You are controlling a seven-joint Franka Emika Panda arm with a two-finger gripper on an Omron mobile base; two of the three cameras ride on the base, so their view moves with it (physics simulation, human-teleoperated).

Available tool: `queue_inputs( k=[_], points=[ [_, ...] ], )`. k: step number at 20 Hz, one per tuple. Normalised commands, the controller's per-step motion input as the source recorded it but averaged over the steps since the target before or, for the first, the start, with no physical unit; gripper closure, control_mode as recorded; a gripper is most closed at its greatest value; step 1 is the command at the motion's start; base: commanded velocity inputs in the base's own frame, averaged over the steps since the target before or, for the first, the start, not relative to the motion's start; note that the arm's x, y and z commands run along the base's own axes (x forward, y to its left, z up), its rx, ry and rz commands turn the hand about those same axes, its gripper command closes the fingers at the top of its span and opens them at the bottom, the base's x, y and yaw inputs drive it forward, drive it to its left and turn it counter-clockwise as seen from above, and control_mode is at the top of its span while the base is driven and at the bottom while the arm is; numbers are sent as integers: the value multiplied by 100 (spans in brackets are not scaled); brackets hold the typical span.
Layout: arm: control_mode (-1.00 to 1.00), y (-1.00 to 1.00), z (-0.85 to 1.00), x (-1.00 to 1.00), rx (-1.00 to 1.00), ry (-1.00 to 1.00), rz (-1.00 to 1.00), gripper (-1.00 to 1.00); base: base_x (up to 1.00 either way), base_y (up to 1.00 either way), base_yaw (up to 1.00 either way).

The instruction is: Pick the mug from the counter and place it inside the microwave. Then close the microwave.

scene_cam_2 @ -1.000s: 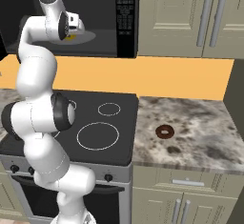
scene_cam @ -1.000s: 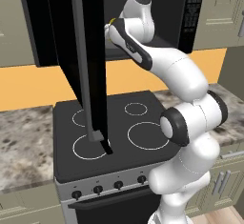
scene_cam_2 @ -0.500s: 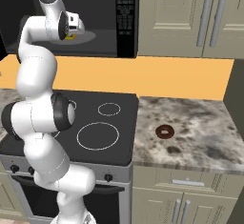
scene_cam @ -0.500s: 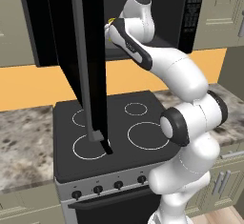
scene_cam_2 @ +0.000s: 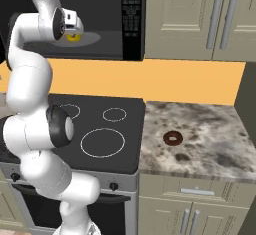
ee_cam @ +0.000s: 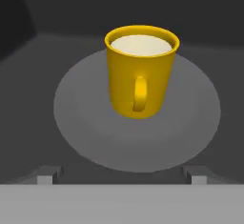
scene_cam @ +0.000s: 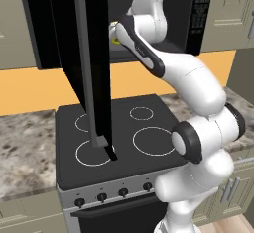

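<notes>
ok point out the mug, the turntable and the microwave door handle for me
mug [ee_cam: 139, 82]: hand view, on its yellow side wall by the handle
turntable [ee_cam: 76, 108]: hand view, on the bare grey disc beside the mug
door handle [scene_cam: 85, 58]: left base view, partway down the long grey bar

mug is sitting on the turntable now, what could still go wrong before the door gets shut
1. The open fingers are clear of the mug, but its handle faces the hand, so a crooked move could still clip it and tip it.
2. The arm reaches into the microwave while the door stands wide open; the arm must clear the cavity before pushing it.
3. The door hangs over the stovetop, an awkward reach.
</notes>
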Motion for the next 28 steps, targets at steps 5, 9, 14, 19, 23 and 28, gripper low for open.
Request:
queue_inputs(
  k=[5, 9, 14, 19, 23, 28],
  points=[
    [-100, -1, 3, -100, 3, -9, 0, -100, 0, 0, 0],
    [-100, -5, 0, -100, 2, -8, 0, -100, 0, 0, 0],
    [-100, -13, 0, -100, 1, -10, 0, -100, 0, 0, 0],
    [-100, -13, 1, -99, 0, -7, 0, -100, 0, 0, 0],
    [-100, -16, 18, -100, 0, -8, 0, -100, 0, 0, 0],
    [-100, -24, 32, -92, 0, -3, 0, -100, 0, 0, 0]
  ],
)
